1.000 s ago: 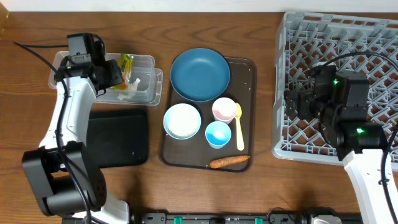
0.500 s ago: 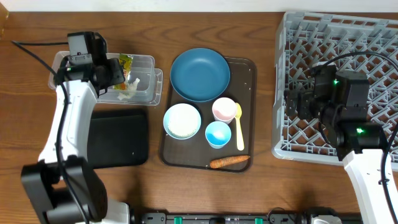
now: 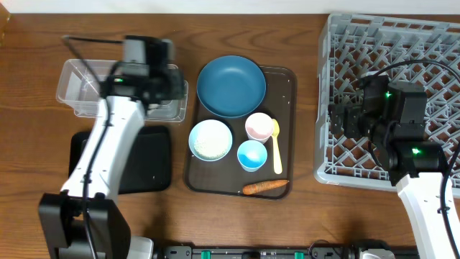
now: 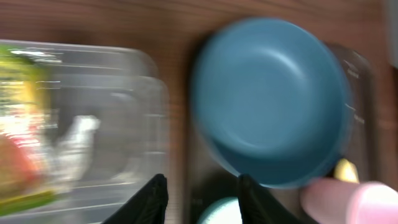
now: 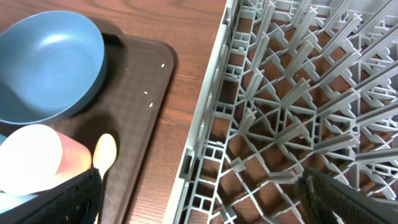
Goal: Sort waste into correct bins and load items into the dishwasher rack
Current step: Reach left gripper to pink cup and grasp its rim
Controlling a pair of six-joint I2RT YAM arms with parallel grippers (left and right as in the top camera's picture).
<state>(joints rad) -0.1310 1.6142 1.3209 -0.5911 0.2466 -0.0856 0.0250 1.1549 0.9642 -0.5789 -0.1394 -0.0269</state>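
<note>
Where the left gripper (image 4: 202, 194) hangs over the border between the clear tub (image 4: 112, 93) and the brown serving tray (image 4: 208, 177), we read its two fingers as parted a modest way, with nothing between them. From its wrist camera, the tub lies to the left of the fingers and holds the blurred yellow-green-orange wrapper (image 4: 18, 93) and the white tissue (image 4: 78, 142). The dark blue bowl (image 4: 273, 106) lies ahead and to the right of the fingers. The pink-rimmed cup (image 4: 348, 202) and the tip of the yellow spoon (image 4: 345, 169) lie further right. The right gripper (image 5: 214, 199) stands spread wide and empty above the left edge of the dishwasher rack (image 5: 280, 93). The bowl, cup and spoon rest on the tray to its left.
</note>
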